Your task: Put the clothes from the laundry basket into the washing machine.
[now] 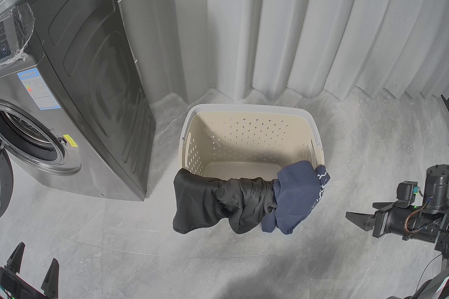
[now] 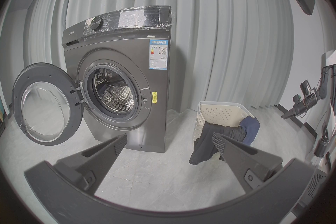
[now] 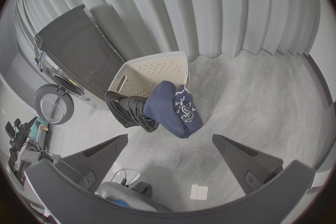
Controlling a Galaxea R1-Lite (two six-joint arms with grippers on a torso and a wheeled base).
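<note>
Black and navy clothes (image 1: 243, 204) are hanging over the near rim of the laundry basket (image 1: 248, 108), beside the washing machine (image 1: 93, 80). The left end effector (image 2: 168, 136) and right end effector (image 3: 169, 138) are hovering with jaws spread and empty, well apart from the clothes.

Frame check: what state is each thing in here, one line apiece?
washing machine door: swung open.
laundry basket: upright on the floor.
black garment: draped over the basket's near rim.
navy garment: draped over that rim, beside it.
left gripper: open, empty.
right gripper: open, empty.
</note>
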